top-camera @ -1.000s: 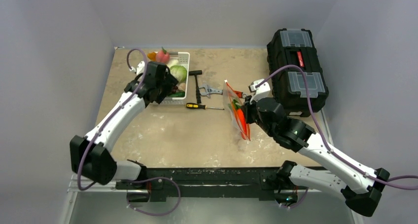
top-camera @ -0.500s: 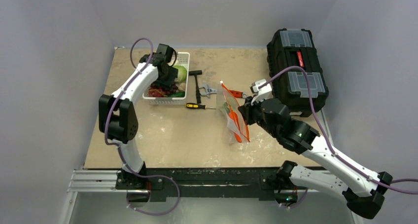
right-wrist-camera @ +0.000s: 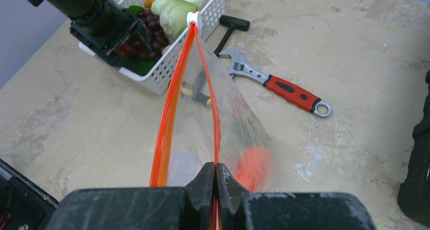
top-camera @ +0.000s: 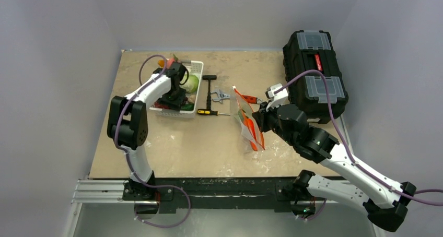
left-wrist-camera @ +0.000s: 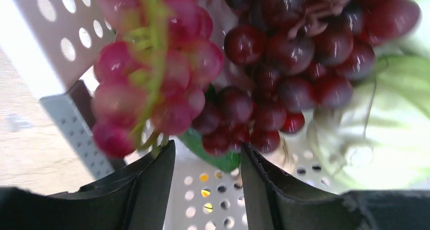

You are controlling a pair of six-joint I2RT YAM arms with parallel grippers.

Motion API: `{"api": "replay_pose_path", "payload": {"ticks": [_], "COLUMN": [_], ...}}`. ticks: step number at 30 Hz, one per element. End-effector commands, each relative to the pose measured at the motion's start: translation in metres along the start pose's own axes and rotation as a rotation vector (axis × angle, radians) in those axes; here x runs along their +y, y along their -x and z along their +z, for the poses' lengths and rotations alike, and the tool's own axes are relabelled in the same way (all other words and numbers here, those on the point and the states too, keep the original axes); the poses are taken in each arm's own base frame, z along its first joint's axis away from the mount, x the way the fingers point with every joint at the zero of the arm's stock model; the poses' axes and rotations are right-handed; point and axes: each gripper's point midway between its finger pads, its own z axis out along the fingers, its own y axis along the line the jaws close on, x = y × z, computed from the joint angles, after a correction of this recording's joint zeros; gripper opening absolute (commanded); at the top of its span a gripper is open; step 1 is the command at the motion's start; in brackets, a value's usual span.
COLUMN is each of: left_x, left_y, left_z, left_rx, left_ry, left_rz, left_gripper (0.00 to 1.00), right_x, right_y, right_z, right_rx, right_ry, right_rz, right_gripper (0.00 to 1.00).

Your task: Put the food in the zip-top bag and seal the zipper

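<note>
My right gripper (right-wrist-camera: 215,169) is pinched tight on the zip-top bag (right-wrist-camera: 228,113) partway along one side of its zipper (right-wrist-camera: 172,98), holding the mouth up so it gapes toward the white slotted basket (right-wrist-camera: 167,73). A carrot (right-wrist-camera: 253,166) lies inside. My left gripper (left-wrist-camera: 207,148) is down in that basket, fingers half apart at the grapes (left-wrist-camera: 284,63); I cannot tell if they bite. The tabletop (top-camera: 177,143) is mottled beige, with plain grey walls around it and a black toolbox (top-camera: 313,75) at right.

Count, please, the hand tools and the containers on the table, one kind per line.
hammer: 1
adjustable wrench: 1
screwdriver: 1
white basket: 1
zip-top bag: 1
black toolbox: 1
Total: 6
</note>
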Motion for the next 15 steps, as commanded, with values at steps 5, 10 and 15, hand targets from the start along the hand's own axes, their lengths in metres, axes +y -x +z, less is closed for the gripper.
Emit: {"api": "replay_pose_path", "payload": {"ticks": [5,10,15], "left_x": [0.052,0.057,0.051], "left_y": [0.028,0.031,0.018], "left_z": [-0.013,-0.029,-0.041], "left_rx": [-0.084,-0.079,-0.003], "left_ry": [0.013,-0.023,-0.097], "left_rz": [-0.017,0.036,0.105], "left_gripper": [0.5,0.49,0.53], "right_x": [0.003,0.003,0.004], "right_y": [0.014,0.011,0.01], "right_z": [-0.003,-0.001,0.001], "right_rx": [-0.05,-0.039,-0.033], "right_ry": [0.014,0.012,0.01], "right_rz": [0.0,0.004,0.002], "right_gripper": [0.0,0.0,0.0]}}
